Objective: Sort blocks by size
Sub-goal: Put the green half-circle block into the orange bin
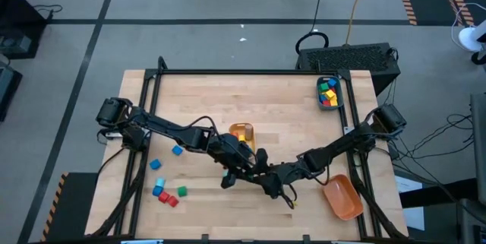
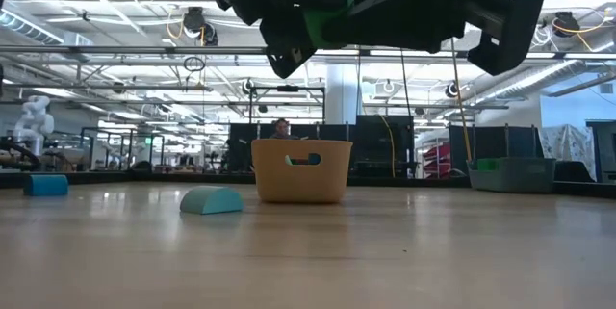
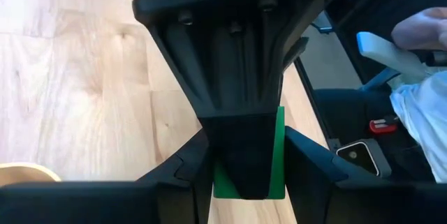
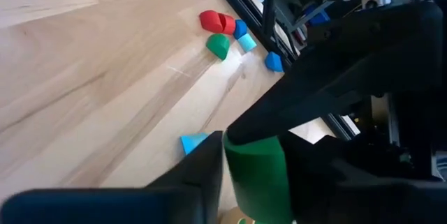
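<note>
Handover in hand: green block (image 3: 278, 155) mid-air above bench (image 1: 205, 99) centre, pinched by both left claw (image 3: 248, 175) and right claw (image 4: 255, 175). Next: one claw releases, other carries block to bin.

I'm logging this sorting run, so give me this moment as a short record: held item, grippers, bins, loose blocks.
held item: green block, raised above the table's near middle
left gripper: closed on the green block
right gripper: closed on the same block, facing the left one
yellow bin: mid-table, just behind the grippers
teal bin: far right corner, holds several blocks
orange bin: near right, looks empty
loose blocks: blue, red and green ones, near left
</note>
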Motion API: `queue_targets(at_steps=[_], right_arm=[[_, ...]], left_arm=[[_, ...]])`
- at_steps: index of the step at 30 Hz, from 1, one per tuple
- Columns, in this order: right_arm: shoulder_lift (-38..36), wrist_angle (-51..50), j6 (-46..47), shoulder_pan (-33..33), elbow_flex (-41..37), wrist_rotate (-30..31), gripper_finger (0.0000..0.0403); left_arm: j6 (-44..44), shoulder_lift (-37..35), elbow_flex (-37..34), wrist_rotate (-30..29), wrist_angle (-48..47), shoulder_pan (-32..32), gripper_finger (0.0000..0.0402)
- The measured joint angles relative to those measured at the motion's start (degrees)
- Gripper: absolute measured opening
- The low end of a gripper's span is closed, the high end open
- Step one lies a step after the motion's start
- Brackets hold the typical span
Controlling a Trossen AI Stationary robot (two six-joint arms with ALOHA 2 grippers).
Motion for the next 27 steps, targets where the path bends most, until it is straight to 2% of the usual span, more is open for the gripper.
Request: queue_targets(at_steps=[3, 9, 13, 17, 21, 27], right_arm=[[0.0, -0.09, -1.43, 0.01, 0.03, -0.21, 0.0079], [-0.02, -0.7, -0.41, 0.0, 0.05, -0.01, 0.0074], [-1.59, -5.65, 8.45, 0.07, 0.04, 0.44, 0.0073], [-5.72, -16.35, 20.57, 0.54, -0.06, 1.57, 0.0074], [-11.24, -27.5, 31.7, 2.47, -0.08, 1.64, 0.0075], [-19.34, -44.24, 46.8, 7.49, -0.07, 1.43, 0.0076]], left_arm=[[-0.17, 0.0, 0.0, 0.59, -0.02, 0.0, 0.0136], [0.14, 0.0, 0.0, 0.11, -0.24, 0.0, 0.0167], [-0.05, 0.0, 0.0, 1.03, -1.22, 0.23, 0.0183], [-2.92, -0.02, 0.02, 0.72, -5.66, 0.33, 0.0186], [-4.52, -0.02, 0.02, -3.33, -10.66, -0.8, 0.0187], [-4.57, -0.02, 0.02, -15.99, -18.15, -5.95, 0.0189]])
